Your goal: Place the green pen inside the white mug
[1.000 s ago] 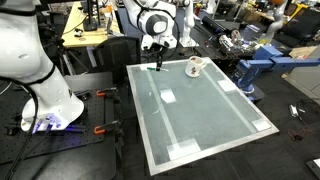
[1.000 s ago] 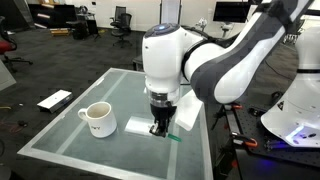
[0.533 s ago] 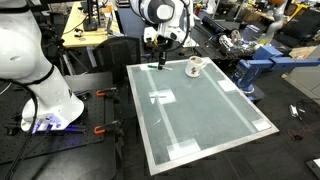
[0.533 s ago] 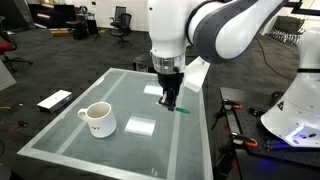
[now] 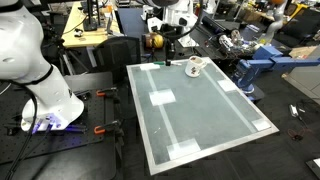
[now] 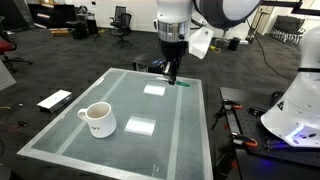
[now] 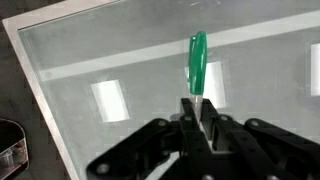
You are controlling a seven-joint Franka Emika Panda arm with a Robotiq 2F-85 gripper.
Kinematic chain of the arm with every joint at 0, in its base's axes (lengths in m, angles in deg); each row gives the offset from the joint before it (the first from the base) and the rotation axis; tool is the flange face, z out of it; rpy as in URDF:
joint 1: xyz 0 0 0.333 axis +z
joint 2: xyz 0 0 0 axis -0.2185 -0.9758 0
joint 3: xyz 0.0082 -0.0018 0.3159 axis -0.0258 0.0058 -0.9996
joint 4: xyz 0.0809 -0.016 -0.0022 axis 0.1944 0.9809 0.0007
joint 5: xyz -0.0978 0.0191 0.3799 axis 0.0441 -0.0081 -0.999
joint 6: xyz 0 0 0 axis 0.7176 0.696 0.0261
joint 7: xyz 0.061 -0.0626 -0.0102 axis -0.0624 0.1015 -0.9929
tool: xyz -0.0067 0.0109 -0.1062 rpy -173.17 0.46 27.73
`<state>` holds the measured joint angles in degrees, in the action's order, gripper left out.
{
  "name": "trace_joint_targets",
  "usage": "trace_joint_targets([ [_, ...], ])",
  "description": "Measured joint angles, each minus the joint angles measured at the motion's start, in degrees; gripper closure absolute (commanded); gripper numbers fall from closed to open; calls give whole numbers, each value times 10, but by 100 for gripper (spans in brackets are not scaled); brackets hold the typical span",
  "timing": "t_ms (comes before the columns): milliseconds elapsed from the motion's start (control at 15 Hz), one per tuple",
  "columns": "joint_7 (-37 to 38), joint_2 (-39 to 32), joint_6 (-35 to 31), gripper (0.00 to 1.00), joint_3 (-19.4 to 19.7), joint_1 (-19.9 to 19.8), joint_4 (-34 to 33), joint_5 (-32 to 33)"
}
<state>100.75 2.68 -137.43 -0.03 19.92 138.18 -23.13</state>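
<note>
My gripper (image 7: 197, 108) is shut on the green pen (image 7: 197, 62), which sticks out past the fingertips in the wrist view. In both exterior views the gripper (image 6: 172, 72) (image 5: 168, 58) hangs high above the middle of the glass table, with the pen's green end (image 6: 184, 84) poking out sideways. The white mug (image 6: 98, 119) (image 5: 195, 67) stands upright on the table, handle to one side, well apart from the gripper. The mug is out of the wrist view.
The glass table (image 6: 180, 150) (image 5: 210, 125) carries white tape patches (image 6: 141, 126) (image 5: 161, 98). My own arm's white base (image 5: 45, 100) stands beside the table. Blue equipment (image 5: 258, 68) and desks lie beyond it. A white flat box (image 6: 54, 100) lies on the floor.
The gripper has risen from the table surface with the green pen in it and moved towards the table's middle. The mug has not moved.
</note>
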Motion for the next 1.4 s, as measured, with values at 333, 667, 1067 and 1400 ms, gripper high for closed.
trace_joint_targets([
  [333,-35,21,0,86,0,-29,-5,2],
  [667,-34,19,0,86,-4,-29,-4,2],
  [1067,-39,19,-18,96,-5,-30,-4,-2],
  [1400,-159,19,-126,96,-1,-33,5,-89],
])
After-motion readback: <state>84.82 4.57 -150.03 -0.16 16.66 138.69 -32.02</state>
